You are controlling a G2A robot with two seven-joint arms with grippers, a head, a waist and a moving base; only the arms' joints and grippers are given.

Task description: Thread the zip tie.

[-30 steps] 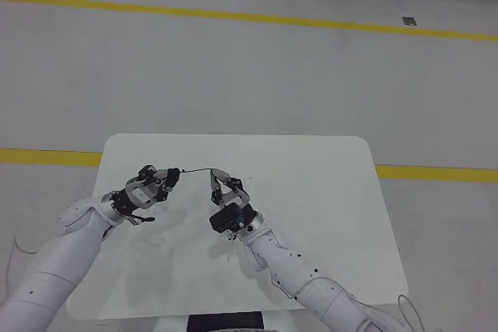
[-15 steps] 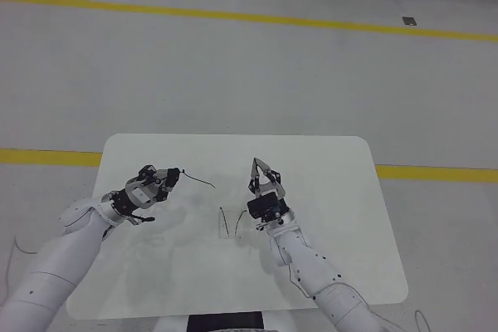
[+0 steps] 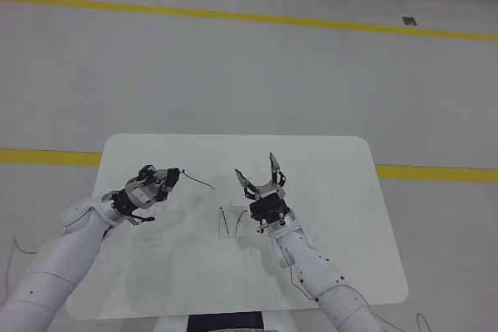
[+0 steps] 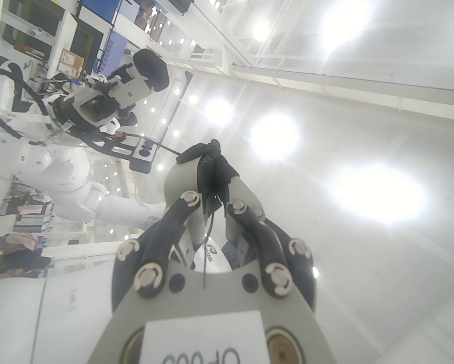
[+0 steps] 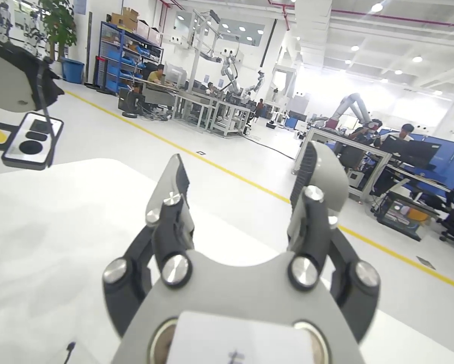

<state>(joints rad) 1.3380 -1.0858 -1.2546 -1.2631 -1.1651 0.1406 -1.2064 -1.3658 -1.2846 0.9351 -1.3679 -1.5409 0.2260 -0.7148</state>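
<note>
Left gripper (image 3: 173,175) pinching 1 end of the black zip tie (image 3: 197,177), free tail curving beyond its jaws, well apart from the right gripper (image 3: 257,173) (jaws spread wide), 2 dark strands (image 3: 222,221) on the white table (image 3: 332,166) near those jaws.

Top view: bright, even overhead light; my white table (image 3: 340,166) reads clearly paler than the grey floor (image 3: 232,75). Left wrist view: ceiling lamps (image 4: 378,195) bloom into broad white glare behind my left gripper (image 4: 212,168). Right wrist view: the hall's far end (image 5: 291,81) burns white, and I see the pillar (image 5: 312,9) lean with lens distortion.
</note>
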